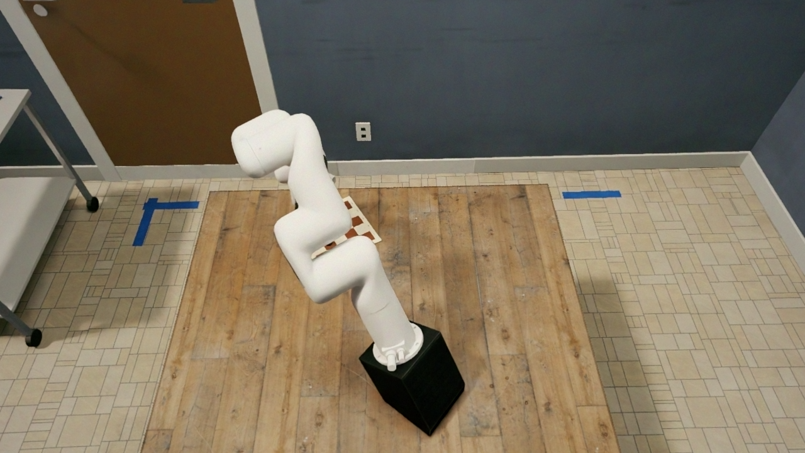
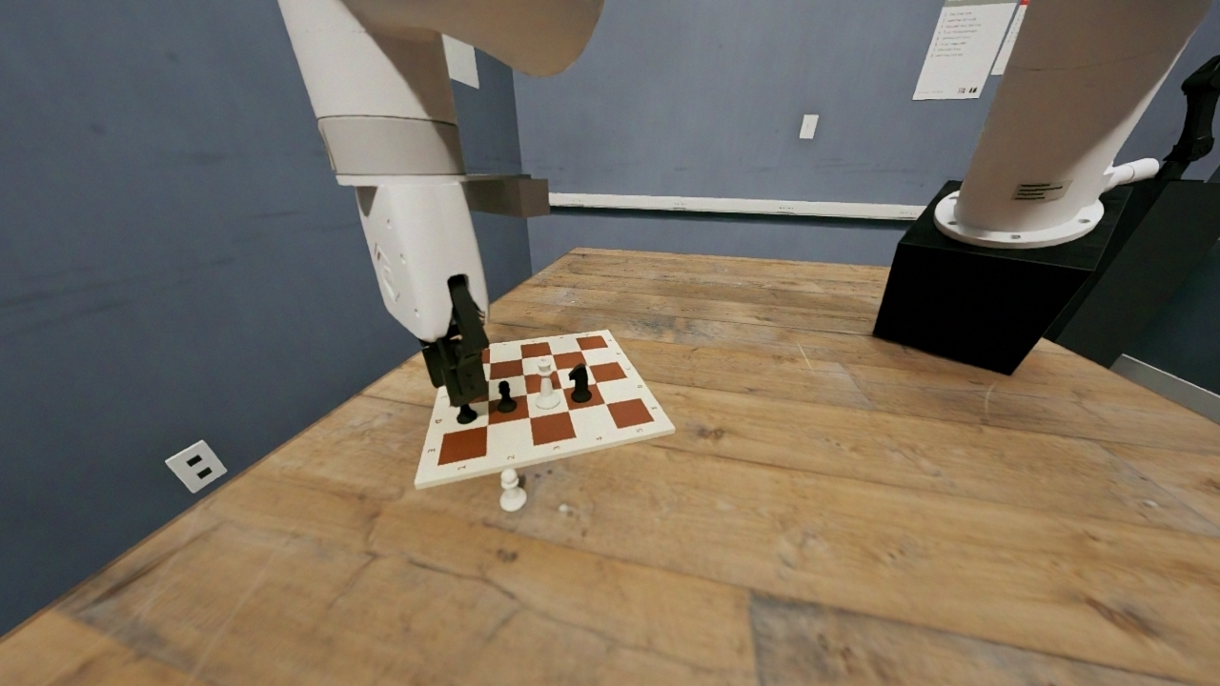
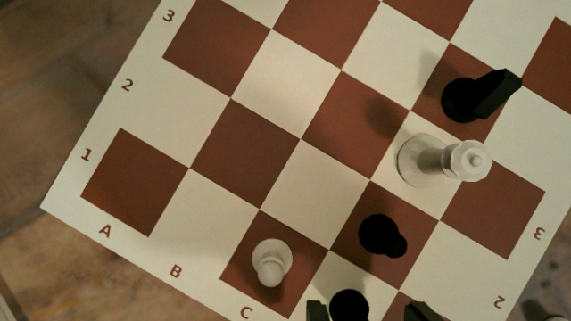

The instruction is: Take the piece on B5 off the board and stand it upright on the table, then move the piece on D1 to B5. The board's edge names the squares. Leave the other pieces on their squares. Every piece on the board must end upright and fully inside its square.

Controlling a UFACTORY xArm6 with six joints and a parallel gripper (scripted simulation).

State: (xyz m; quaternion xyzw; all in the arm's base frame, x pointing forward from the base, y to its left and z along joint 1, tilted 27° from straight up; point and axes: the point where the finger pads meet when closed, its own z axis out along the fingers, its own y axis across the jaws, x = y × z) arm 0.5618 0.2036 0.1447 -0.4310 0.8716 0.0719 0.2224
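Black two-finger pincer (image 3: pixel 367 310) part spread, gripping nothing, poised over small black pawn (image 3: pixel 349 305) on D1 of brown-and-cream chessboard (image 2: pixel 545 424); pawn sits between fingertips, untouched

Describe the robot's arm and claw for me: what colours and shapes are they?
The arm is glossy white, built of fat rounded tubes, rising from a round white flange on a black box base. A grey band rings its wrist. The claw is small, dark and two-fingered.
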